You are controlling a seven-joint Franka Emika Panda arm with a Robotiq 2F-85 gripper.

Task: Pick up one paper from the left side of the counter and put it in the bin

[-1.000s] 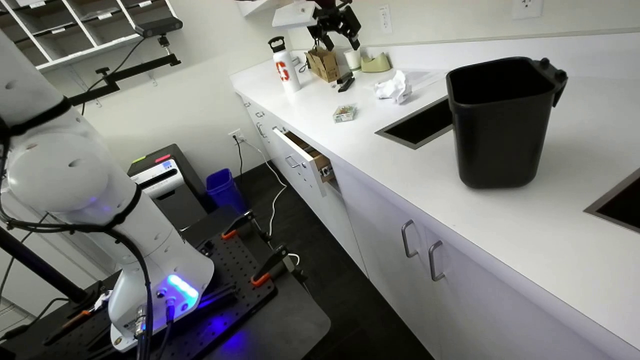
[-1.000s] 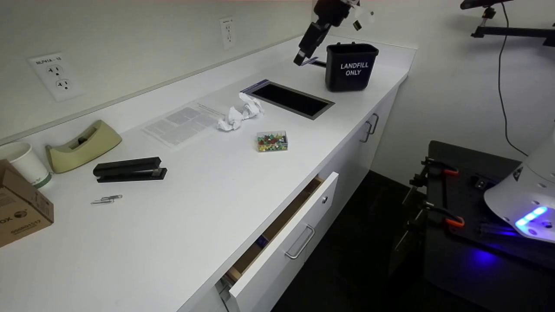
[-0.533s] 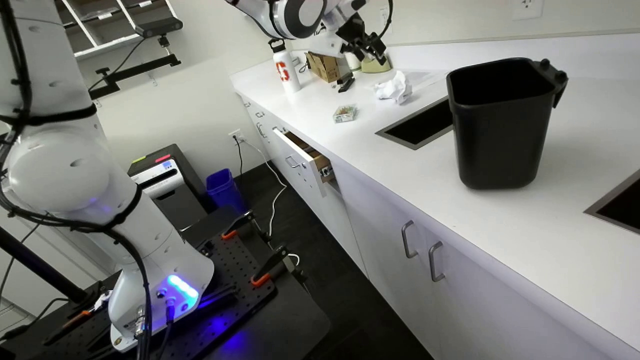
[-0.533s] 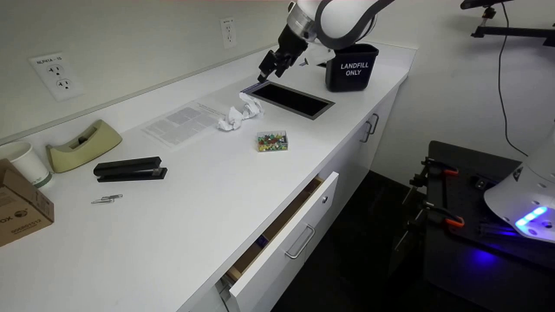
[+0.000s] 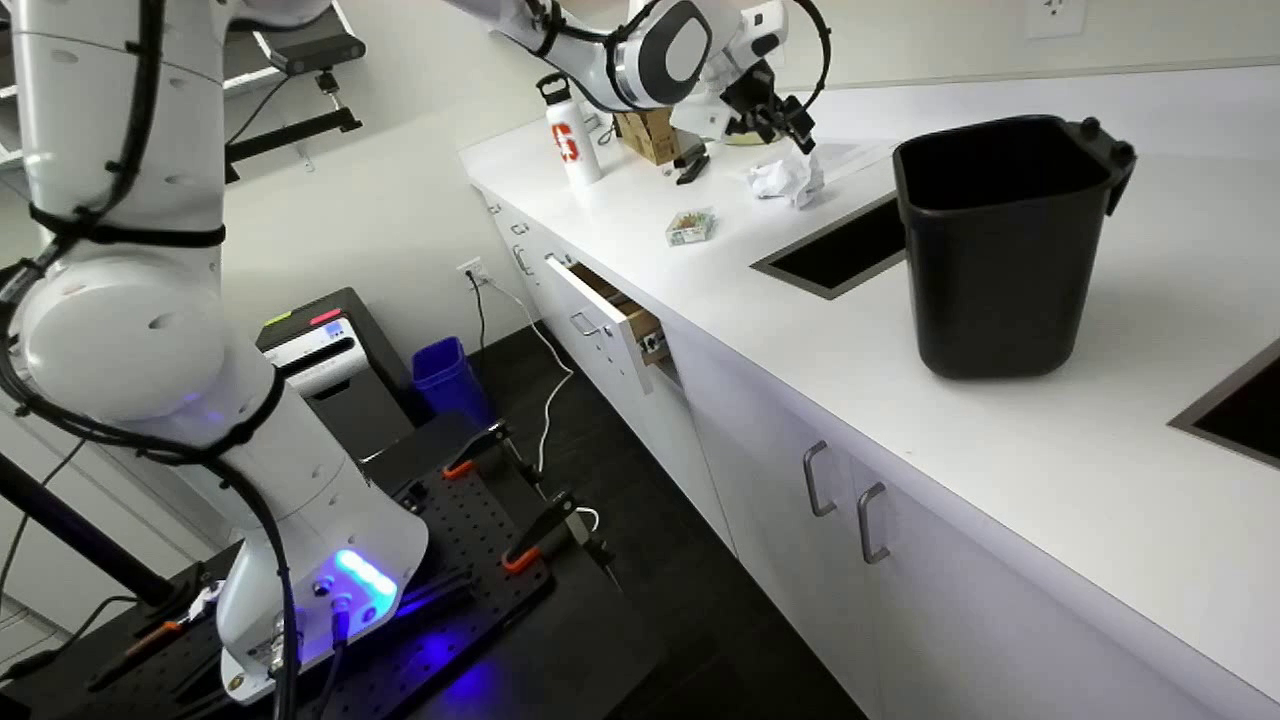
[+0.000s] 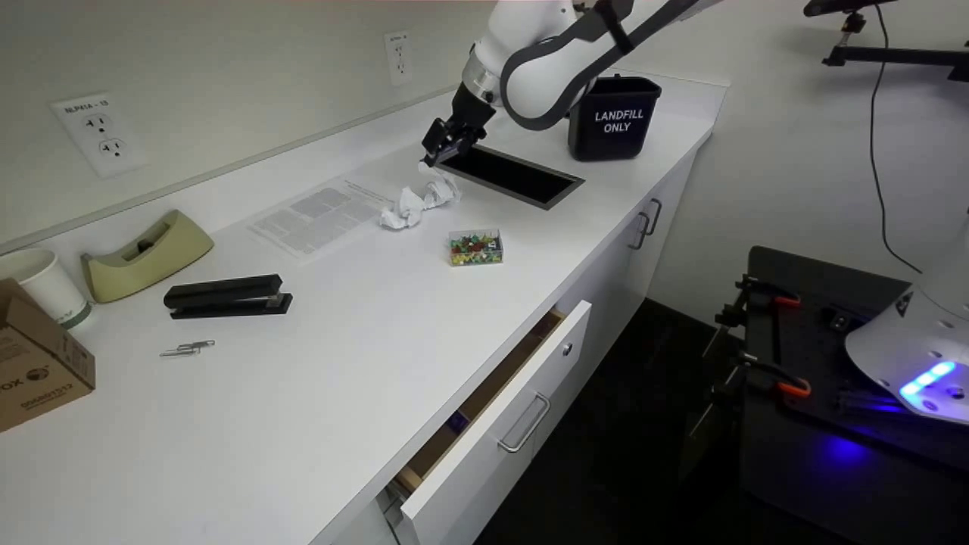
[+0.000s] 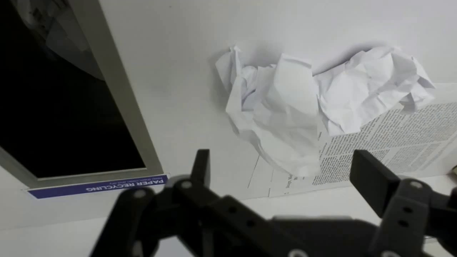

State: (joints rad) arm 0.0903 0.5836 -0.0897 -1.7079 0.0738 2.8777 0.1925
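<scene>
Two crumpled white wads of paper lie touching on the white counter (image 6: 341, 378). The wad nearer the dark cut-out (image 6: 437, 191) and the wad beside it (image 6: 403, 210) show in an exterior view. In the wrist view they are the near paper (image 7: 285, 103) and the far paper (image 7: 371, 85). My gripper (image 7: 280, 159) is open and empty, fingers wide apart, with the near paper's lower edge between them in the picture. In both exterior views the gripper (image 5: 787, 138) (image 6: 445, 147) is just above and behind the paper. The black bin (image 5: 1000, 270) (image 6: 615, 132) stands upright on the counter.
A dark framed cut-out (image 6: 511, 174) lies between paper and bin. A printed sheet (image 7: 392, 142) lies flat under the paper. A pushpin box (image 6: 475, 247), stapler (image 6: 225, 295), tape dispenser (image 6: 147, 256) and cardboard box (image 6: 45, 359) are on the counter. A drawer (image 6: 500, 424) stands open.
The arm has come over the counter past the bin. The gripper has moved down and across to the paper. The papers and bin have not moved.
</scene>
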